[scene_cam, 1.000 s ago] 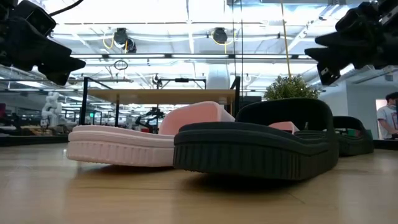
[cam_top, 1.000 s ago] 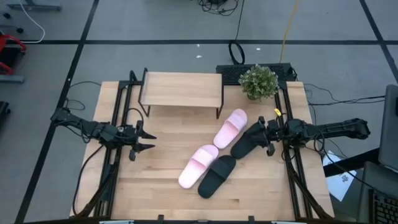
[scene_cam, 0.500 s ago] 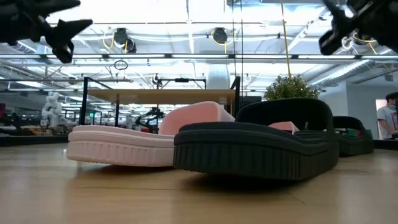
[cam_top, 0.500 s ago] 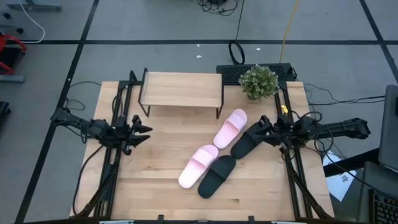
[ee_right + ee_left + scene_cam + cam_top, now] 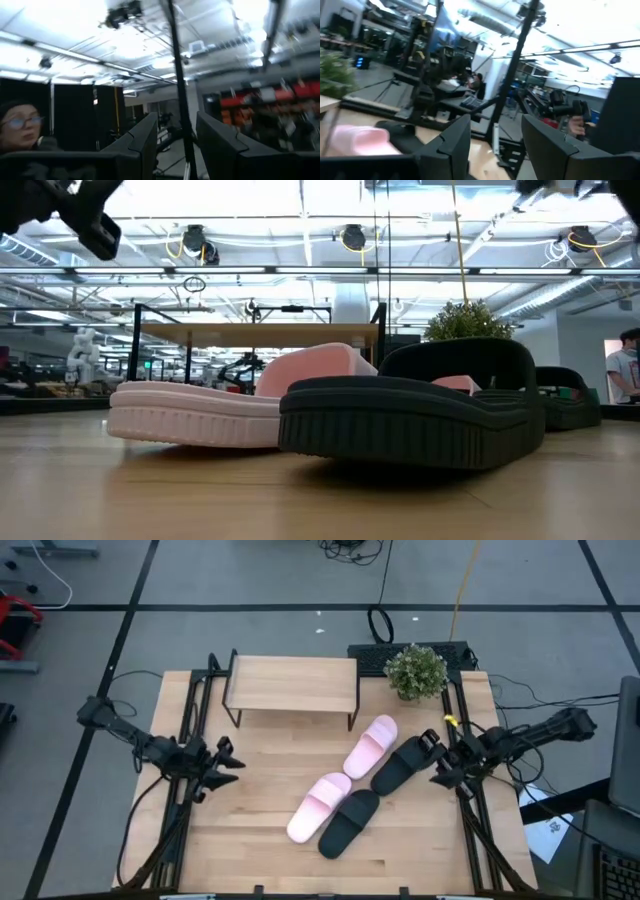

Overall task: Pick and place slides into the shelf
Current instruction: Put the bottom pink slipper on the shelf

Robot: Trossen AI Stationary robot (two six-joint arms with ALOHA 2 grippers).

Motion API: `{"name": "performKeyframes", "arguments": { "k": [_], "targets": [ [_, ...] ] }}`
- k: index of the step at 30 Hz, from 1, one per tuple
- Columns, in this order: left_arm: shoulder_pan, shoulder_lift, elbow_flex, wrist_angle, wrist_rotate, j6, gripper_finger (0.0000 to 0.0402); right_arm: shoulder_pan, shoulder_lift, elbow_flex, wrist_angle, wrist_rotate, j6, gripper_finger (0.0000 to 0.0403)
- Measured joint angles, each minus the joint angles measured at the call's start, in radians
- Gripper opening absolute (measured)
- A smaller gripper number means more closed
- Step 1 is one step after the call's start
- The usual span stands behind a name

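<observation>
- You see the left gripper (image 5: 228,762) at the left side of the table (image 5: 260,850), its fingers (image 5: 451,145) spread apart and holding nothing
- From those fingers, the shelf (image 5: 292,684) stands at the far edge of the table, off to one side of the fingertips and apart from them; nothing sits on its plank top
- You see the right gripper (image 5: 441,756) at the right side of the table, its fingers (image 5: 145,135) also apart and empty
- Nearest the right fingertips lies a black slide (image 5: 403,762) — well below them, not touching
- Beyond that black slide, further from the right fingers, a pink slide (image 5: 370,747) lies alongside it on the table
- A second pink slide (image 5: 319,807) and a second black slide (image 5: 348,823) lie side by side nearer the front edge of the table, between the two grippers and well apart from both
- In the low view you see the front black slide and pink slide flat on the table, with the shelf upright behind them
- A potted plant (image 5: 416,671) stands at the far right corner, beyond the right fingers and beside the shelf — apart from both
- The right wrist view shows a person at its edge, off the table
</observation>
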Motion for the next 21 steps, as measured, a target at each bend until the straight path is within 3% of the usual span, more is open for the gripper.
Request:
{"name": "performKeyframes", "arguments": {
  "k": [7, 10, 15, 18, 21],
  "targets": [
    [-0.087, 0.335, 0.092, 0.036, -0.057, -0.03, 0.0175, 0.081, 0.248, 0.238, -0.058, 0.013, -0.205, 0.0128],
    [-0.113, 0.511, 0.194, 0.019, -0.056, -0.024, 0.0175, 0.093, 0.339, 0.327, -0.142, 0.108, -0.265, 0.0128],
    [-0.133, 0.768, 0.428, -0.284, -0.07, 0.022, 0.0175, 0.093, 0.439, 0.423, -0.204, 0.286, -0.346, 0.0128],
    [-0.132, 0.907, 0.55, -0.431, -0.133, 0.043, 0.0175, 0.093, 0.467, 0.434, -0.2, 0.319, -0.353, 0.0128],
    [-0.132, 1.023, 0.627, -0.469, -0.192, 0.105, 0.0175, 0.093, 0.468, 0.435, -0.192, 0.318, -0.345, 0.0128]
  ]
}}
